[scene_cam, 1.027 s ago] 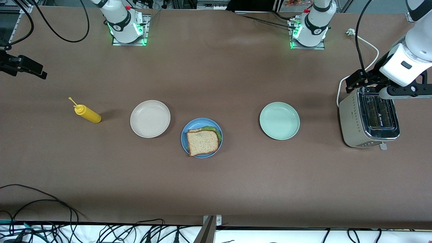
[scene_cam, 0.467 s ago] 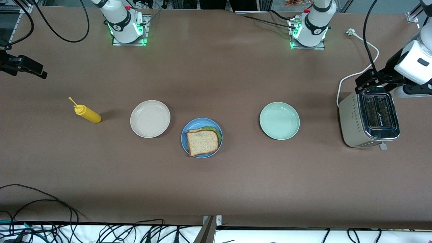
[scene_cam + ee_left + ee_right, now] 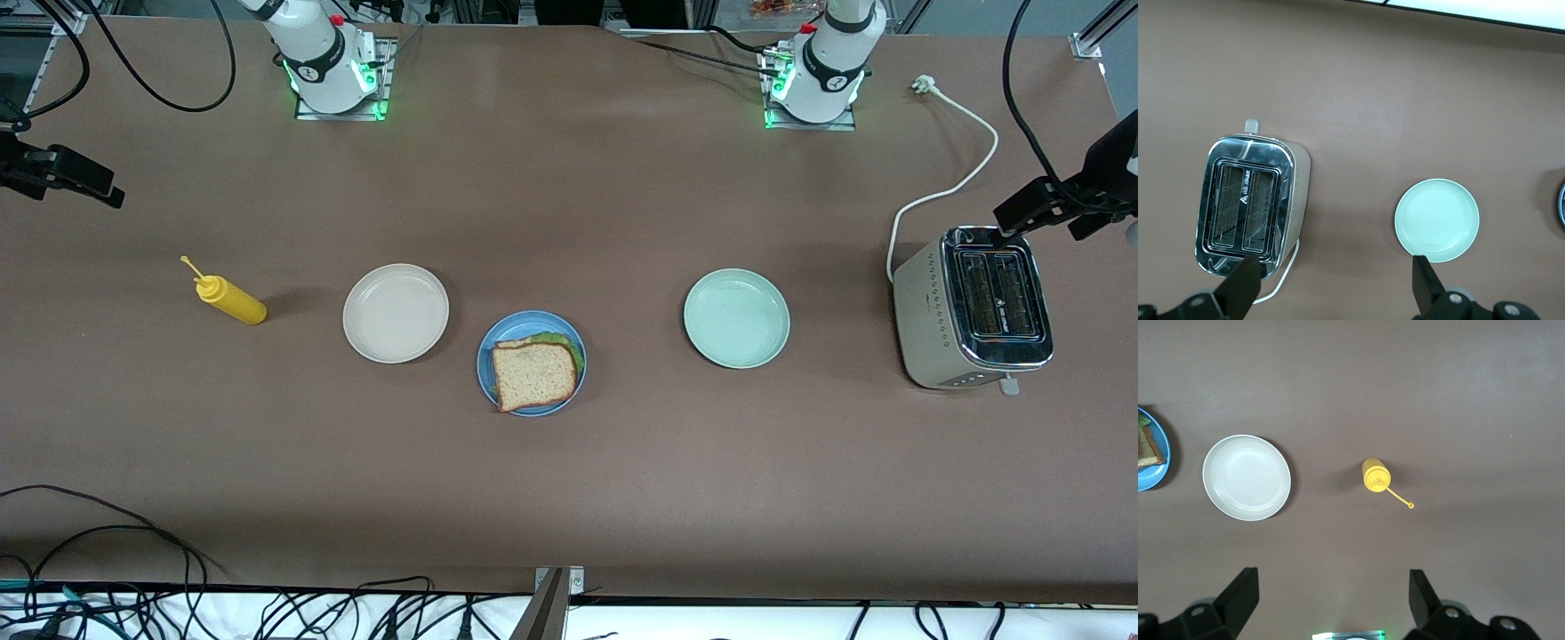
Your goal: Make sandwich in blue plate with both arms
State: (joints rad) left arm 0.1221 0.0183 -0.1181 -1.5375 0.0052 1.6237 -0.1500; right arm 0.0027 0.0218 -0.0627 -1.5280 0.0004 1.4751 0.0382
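Broadly, the matte brown table (image 3: 569, 498) carries everything, its surface flat and faintly mottled. Biggest on it is the toaster (image 3: 973, 307), a boxy brushed-metal body with a mirror-bright top and two dark slots, standing at the left arm's end with its white cord (image 3: 942, 191) curling off toward the left arm's base. The left gripper (image 3: 1058, 203), black and angular, hangs in the air over the table's edge just beside the toaster, its fingers (image 3: 1245, 283) spread wide with nothing between them. The right gripper (image 3: 62, 173) waits over the right arm's end of the table, its black fingers (image 3: 1241, 593) likewise spread wide and empty. Three round shallow plates with raised rims come next: a pale mint-green plate (image 3: 736, 318) toward the left arm's end, a beige plate (image 3: 396, 313) toward the right arm's end, and between them, a little nearer the front camera, the blue plate (image 3: 484, 369). On the blue plate lies the sandwich (image 3: 533, 375): a squarish speckled tan bread slice with a darker crust on top, a ruffled bright-green lettuce leaf (image 3: 558, 340) poking out from under it, and a sliver of a lower slice showing. Smallest is the yellow squeeze bottle (image 3: 233, 300), glossy plastic with a thin nozzle, well apart from the beige plate toward the right arm's end.
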